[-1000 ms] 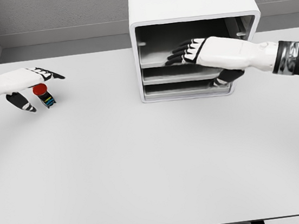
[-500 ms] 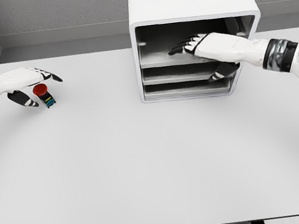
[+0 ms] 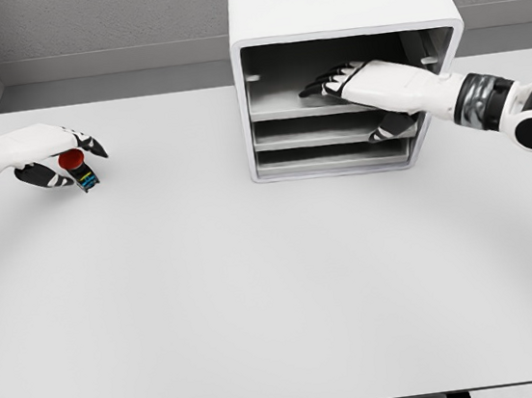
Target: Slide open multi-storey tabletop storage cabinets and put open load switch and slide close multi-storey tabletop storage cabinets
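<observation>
The left hand [image 3: 42,154] is closing around the small red-capped load switch with a blue-and-black body [image 3: 78,170], near the left edge of the plain white table [image 3: 257,287]. The right hand [image 3: 364,85] is extended with flat fingers into the top compartment of the white multi-storey storage cabinet [image 3: 339,5], thumb under that shelf, nothing held.

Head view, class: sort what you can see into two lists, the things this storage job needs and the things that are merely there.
Needed for the job:
storage cabinet
load switch
left hand, closing round the switch
right hand, reaching into the cabinet's top level

Merely there:
table
grey wall
</observation>
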Robot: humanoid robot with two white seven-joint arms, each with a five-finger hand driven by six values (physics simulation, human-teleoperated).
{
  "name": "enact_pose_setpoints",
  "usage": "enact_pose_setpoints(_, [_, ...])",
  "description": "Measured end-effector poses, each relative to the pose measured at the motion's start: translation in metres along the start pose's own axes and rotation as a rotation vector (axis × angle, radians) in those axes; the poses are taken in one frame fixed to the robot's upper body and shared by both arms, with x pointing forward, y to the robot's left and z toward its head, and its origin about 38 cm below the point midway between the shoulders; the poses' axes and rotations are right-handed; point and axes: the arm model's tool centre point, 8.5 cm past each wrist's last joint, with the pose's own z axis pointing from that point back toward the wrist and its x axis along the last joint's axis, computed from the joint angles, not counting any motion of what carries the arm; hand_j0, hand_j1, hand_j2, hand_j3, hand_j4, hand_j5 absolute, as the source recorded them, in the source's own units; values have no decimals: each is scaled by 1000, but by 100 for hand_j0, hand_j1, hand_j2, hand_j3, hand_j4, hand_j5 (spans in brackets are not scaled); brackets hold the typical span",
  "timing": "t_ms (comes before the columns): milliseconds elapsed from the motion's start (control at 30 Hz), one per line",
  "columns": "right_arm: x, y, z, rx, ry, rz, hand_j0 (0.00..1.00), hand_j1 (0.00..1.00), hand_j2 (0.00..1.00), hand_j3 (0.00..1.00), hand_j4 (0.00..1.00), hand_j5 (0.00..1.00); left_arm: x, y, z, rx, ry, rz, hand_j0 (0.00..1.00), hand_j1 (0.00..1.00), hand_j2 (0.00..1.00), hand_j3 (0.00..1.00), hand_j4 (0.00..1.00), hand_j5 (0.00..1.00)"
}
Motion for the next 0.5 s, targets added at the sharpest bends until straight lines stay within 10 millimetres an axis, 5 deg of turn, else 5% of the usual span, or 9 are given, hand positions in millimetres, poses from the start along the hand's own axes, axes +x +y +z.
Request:
enact_pose_setpoints(133, [0,4,-3,8,0,-4,100,100,100,100,100,100,0,-3,-1,-6,0,-1,66,66,66,66,66,66])
enact_pose_setpoints(500, [1,8,-2,19,-7,4,100,100,100,100,100,100,-1,-3,1,-6,3,2,45,45,45,45,45,45])
